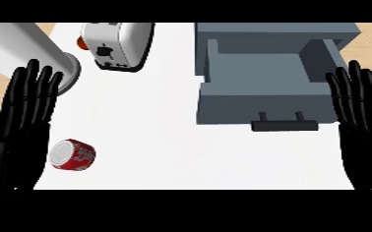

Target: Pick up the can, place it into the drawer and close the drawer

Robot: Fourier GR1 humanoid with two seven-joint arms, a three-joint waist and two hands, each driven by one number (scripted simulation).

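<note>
A red can (73, 155) with a silver top stands upright on the white counter at the lower left. The grey drawer (254, 110) stands pulled open at the upper right, its inside bare, with a dark handle (285, 125) on its front. My left hand (25, 115) rests open at the left edge, fingers up, just left of and above the can and apart from it. At the right edge my right hand (356, 110) rests open, fingers up, beside the drawer's right side.
A white toaster (116, 44) stands at the back left with a small orange-red object (81, 43) behind it. A white cylinder (33, 54) stands at the far left. The grey cabinet body (276, 29) holds the drawer.
</note>
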